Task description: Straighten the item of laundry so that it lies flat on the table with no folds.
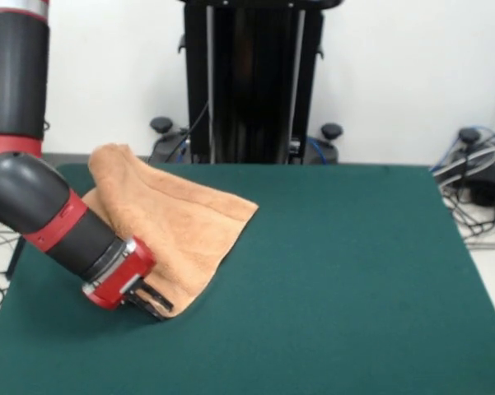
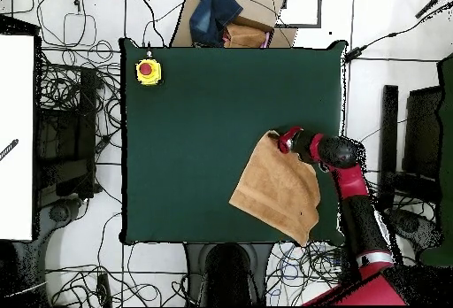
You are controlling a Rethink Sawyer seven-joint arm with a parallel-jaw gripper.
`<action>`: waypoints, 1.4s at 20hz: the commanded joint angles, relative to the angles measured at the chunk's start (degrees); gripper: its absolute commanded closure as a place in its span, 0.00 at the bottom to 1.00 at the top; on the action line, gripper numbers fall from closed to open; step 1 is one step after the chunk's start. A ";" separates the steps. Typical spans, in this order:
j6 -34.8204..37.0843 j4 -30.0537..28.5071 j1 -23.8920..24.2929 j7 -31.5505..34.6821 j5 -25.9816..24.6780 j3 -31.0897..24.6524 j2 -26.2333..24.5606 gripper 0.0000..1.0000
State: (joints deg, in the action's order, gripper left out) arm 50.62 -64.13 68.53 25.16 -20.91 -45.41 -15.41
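i am seeing the towel point(image 1: 169, 222) lying on the dark green counter point(image 1: 338, 271) at the side where the arm point(image 1: 45, 210) is working, toward the left in the front view and toward the right edge in the overhead view. it is not lying flat: in the front view the far part is humping up into a rounded fold near the counter's back edge, and one layer is resting over another, with a corner pointing out toward the middle of the counter. in the overhead view the towel point(image 2: 279, 188) is showing as a skewed four-sided shape, one corner reaching close to the counter's edge nearest the robot's base.

the arm is slanting down steeply from the upper left in the front view, and the hand point(image 1: 152, 303) is sitting low at the counter surface, right at the towel's near corner. the dark tips are overlapping the towel's edge there, so the hand is touching or just beside the cloth. i cannot tell from either view whether the hand is apart, together, or clamped on the cloth; the tips are too dark and small. in the overhead view the hand point(image 2: 288, 138) is meeting the towel at its corner farthest from the robot's base.

a yellow box with a red button point(image 2: 148, 71) is sitting at a far corner of the counter in the overhead view, well apart from the towel. cables point(image 2: 71, 101) are lying on the floor beside the counter.
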 commanded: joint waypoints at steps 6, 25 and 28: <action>1.71 6.13 -4.81 -13.33 2.17 -4.80 -6.30 1.00; 2.62 6.05 -5.09 -15.91 2.20 -5.22 -6.36 1.00; 0.69 3.31 -4.54 -15.61 2.13 -6.29 -6.62 1.00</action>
State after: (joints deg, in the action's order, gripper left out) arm 50.64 -62.82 66.53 19.88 -19.70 -48.45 -19.19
